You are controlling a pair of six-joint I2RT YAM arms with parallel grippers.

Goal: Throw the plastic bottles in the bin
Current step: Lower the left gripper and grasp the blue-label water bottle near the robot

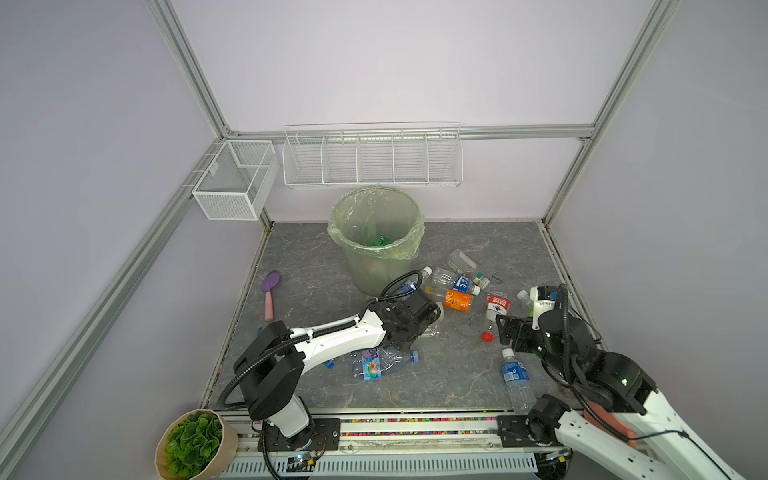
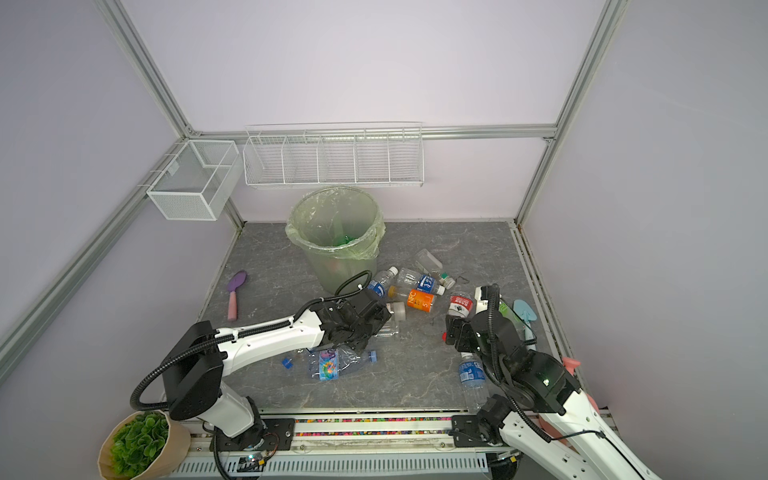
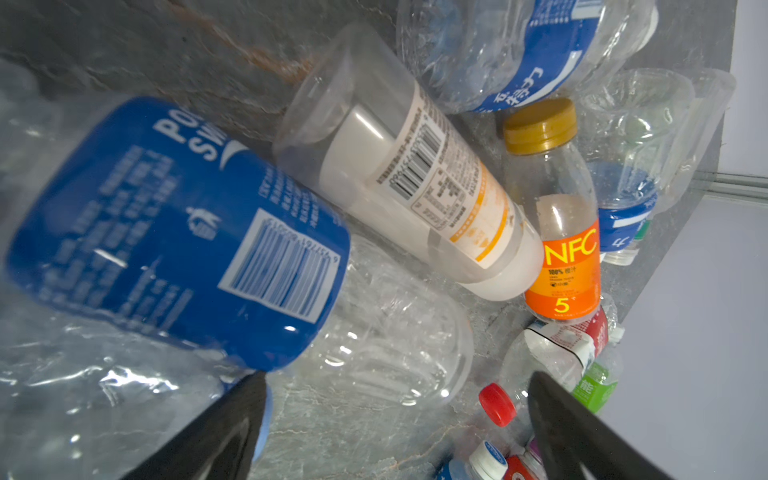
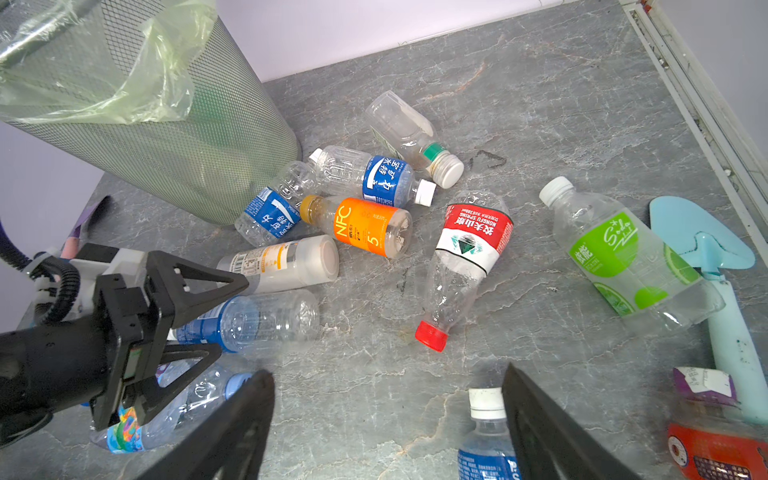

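Blurred blue-label bottle (image 3: 178, 232), partly off-frame

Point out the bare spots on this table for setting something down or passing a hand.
Bare: the back right corner of the table, right of the bin; the strip between the bin and the purple scoop; the front middle, between the colourful bottle and the blue-labelled bottle. Crowded: just right of the bin, around the orange bottle.
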